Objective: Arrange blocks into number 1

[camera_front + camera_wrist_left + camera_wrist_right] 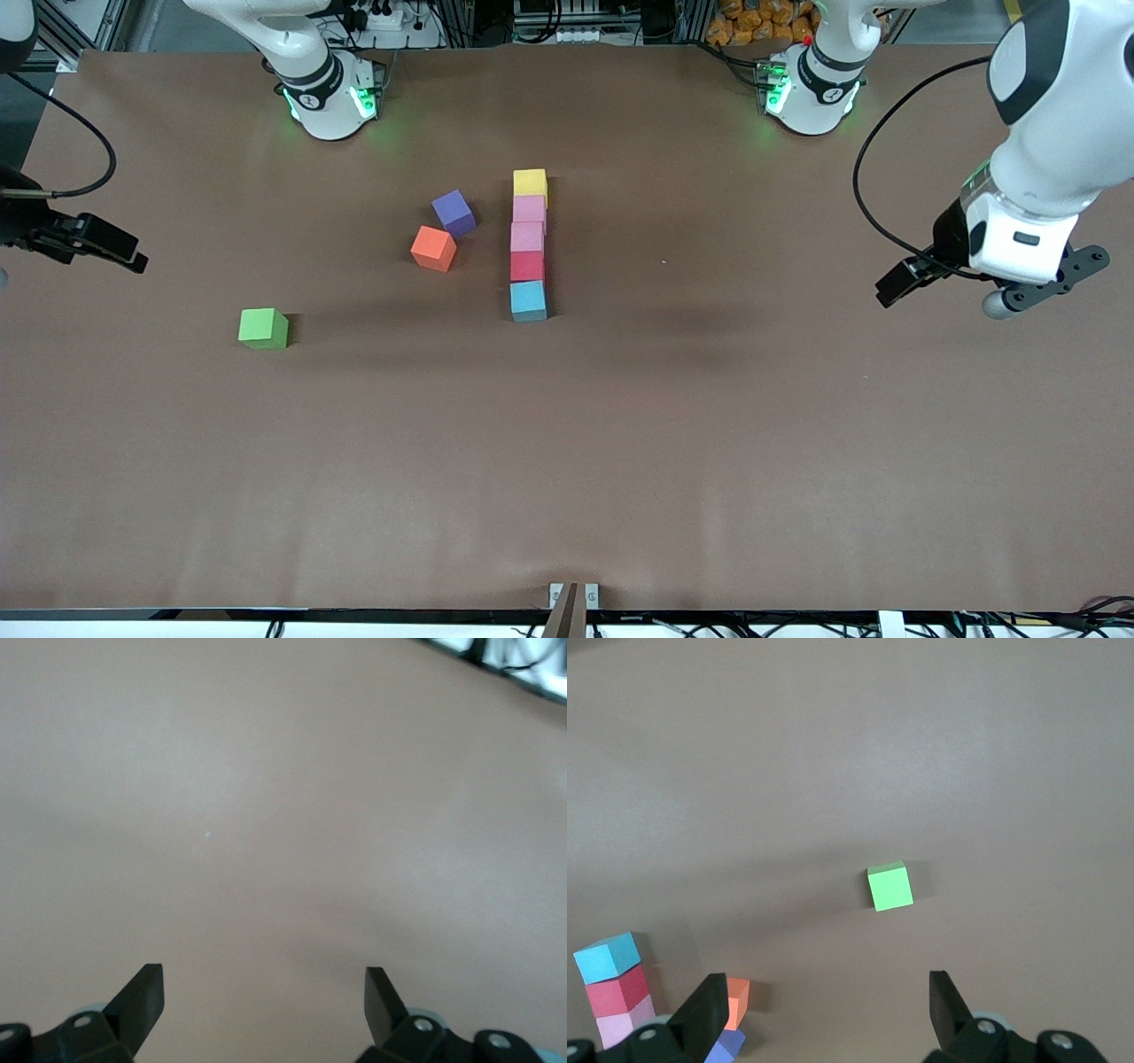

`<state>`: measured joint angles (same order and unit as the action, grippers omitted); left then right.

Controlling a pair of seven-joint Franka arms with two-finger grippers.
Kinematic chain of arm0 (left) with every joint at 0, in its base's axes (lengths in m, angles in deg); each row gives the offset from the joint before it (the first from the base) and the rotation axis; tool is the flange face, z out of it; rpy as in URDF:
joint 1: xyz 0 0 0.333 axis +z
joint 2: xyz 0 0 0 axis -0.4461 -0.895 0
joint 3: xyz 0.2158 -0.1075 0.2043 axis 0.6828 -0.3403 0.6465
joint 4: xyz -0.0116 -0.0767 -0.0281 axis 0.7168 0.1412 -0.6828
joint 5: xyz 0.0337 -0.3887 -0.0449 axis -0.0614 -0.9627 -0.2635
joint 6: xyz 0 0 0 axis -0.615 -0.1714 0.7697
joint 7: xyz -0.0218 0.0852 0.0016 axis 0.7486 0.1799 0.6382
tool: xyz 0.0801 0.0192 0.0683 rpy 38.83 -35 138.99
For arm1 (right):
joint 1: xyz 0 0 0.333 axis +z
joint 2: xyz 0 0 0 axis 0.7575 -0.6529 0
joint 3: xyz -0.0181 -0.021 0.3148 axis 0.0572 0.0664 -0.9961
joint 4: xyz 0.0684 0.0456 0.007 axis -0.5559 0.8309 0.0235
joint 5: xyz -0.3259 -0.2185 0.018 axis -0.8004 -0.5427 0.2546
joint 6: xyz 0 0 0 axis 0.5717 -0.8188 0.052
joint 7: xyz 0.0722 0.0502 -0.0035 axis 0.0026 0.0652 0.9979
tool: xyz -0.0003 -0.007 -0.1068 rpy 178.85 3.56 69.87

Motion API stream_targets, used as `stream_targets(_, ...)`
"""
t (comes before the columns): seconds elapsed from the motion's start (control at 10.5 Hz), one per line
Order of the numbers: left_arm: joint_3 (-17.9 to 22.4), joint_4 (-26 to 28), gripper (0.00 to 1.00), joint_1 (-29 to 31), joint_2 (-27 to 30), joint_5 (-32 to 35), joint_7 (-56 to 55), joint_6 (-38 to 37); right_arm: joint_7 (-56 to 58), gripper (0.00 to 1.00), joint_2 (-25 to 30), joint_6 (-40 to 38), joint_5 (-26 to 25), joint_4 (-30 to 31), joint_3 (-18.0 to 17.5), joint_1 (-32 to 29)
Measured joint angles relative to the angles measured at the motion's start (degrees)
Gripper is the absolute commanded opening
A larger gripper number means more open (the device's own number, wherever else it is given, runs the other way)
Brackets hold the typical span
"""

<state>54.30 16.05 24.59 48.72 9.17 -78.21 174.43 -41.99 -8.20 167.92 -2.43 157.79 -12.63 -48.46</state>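
- The five blocks lie in one straight touching column mid-table: yellow block [530, 182] farthest from the front camera, then pink block [529, 209], second pink block [527, 237], red block [527, 266], and light blue block [528, 301] nearest it.
- As I judge it, that column already reads as a 1, so the step in hand is to finish cleanly, with both arms clear of the line.
- The left tool [264, 997] hangs over bare table [709, 425] at the left arm's end, fingers spread wide and holding nothing.
- The right tool [826, 1005] hangs at the right arm's end, also spread and empty; its wrist view looks toward the green cube [889, 887].
- The purple cube [454, 213] and orange cube [433, 248] sit just beside each other, near the column toward the right arm's end (spares, not part of the figure); the green one lies well apart.
- To do this well: leave the column untouched. If a flag on the 1 were wanted, any approach should come straight down, so a finger cannot nudge the touching blocks out of line.
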Motion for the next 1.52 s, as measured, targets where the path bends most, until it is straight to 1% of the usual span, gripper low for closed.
stream_targets(0.28,-0.19,-6.44,1.0,0.02,0.19,0.0,11.08,-7.04,0.0,1.0,0.01,-0.04,0.04,-0.24,0.01,0.0)
stream_targets(0.57,0.03,-11.72,1.0,0.19,0.23,-0.68,14.06,-16.25,0.0,1.0,0.01,-0.65,0.1,-0.54,0.0,0.0)
stream_targets(0.76,1.02,-13.51,1.0,0.25,0.22,-0.82,16.97,-20.19,0.0,1.0,0.01,-2.0,0.1,-0.62,0.03,0.0)
stream_targets(0.95,1.29,-14.19,1.0,0.31,0.22,-0.45,18.56,-21.27,0.0,1.0,0.01,-2.23,0.11,-0.62,0.04,0.0)
stream_targets(1.52,1.29,-14.27,1.0,0.31,0.2,-0.09,18.92,-21.4,0.0,1.0,0.01,-2.24,0.12,-0.62,0.03,0.0)
